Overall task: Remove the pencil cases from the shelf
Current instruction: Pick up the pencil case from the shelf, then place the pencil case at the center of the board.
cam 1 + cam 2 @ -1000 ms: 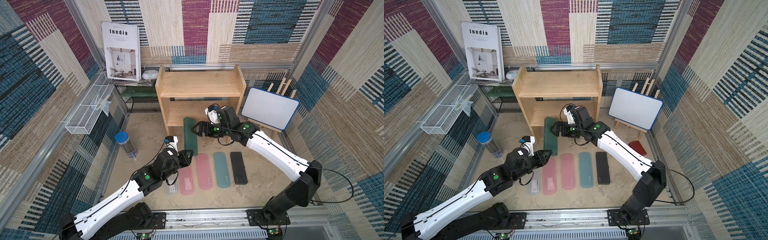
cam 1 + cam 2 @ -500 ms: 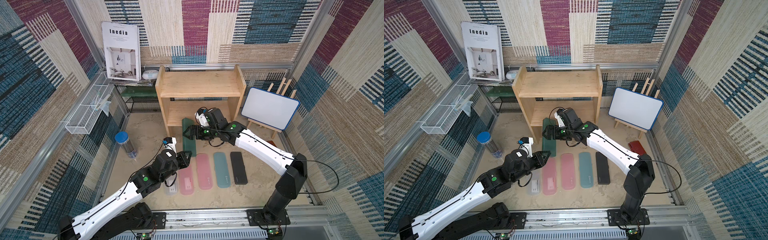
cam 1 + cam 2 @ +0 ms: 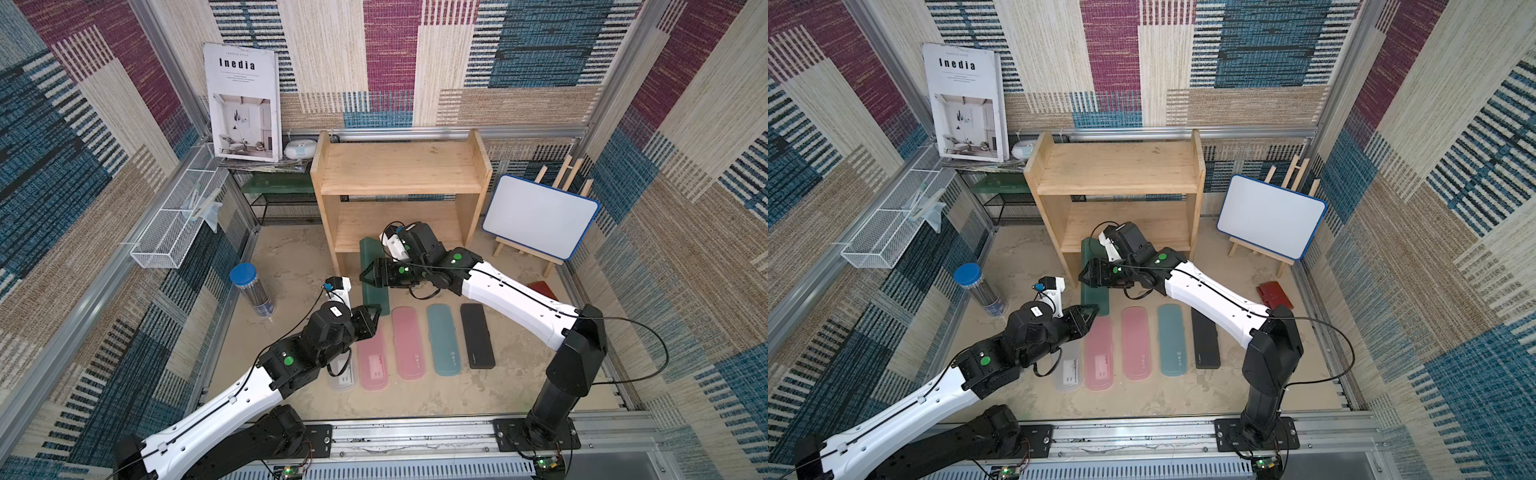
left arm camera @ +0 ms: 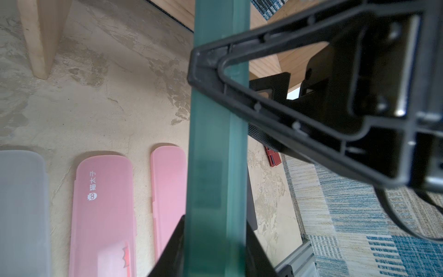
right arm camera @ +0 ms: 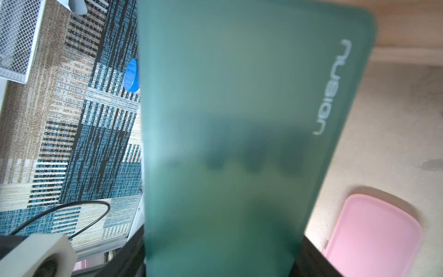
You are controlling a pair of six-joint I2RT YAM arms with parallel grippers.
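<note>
The dark green pencil case (image 3: 371, 251) slants out from the front of the wooden shelf (image 3: 399, 170), both of whose tiers look bare. My left gripper (image 3: 374, 311) is shut on its near end, edge-on between the jaws (image 4: 215, 251). My right gripper (image 3: 372, 274) is shut across its width at the middle (image 5: 220, 251). On the floor in front lie, in a row, the frosted case (image 3: 343, 376), two pink cases (image 3: 373, 365) (image 3: 409, 345), the light blue case (image 3: 444, 340) and the black case (image 3: 478, 340).
A blue-lidded tube (image 3: 253, 291) lies left of the left gripper. A whiteboard on an easel (image 3: 540, 216) and a red wallet (image 3: 542, 289) are at the right. A white wire basket (image 3: 174, 224), black mesh rack (image 3: 282, 203) and book (image 3: 243, 102) stand at the back left.
My right gripper swung left from beside the green case onto it and closed on it. The left gripper has kept its hold on the near end.
</note>
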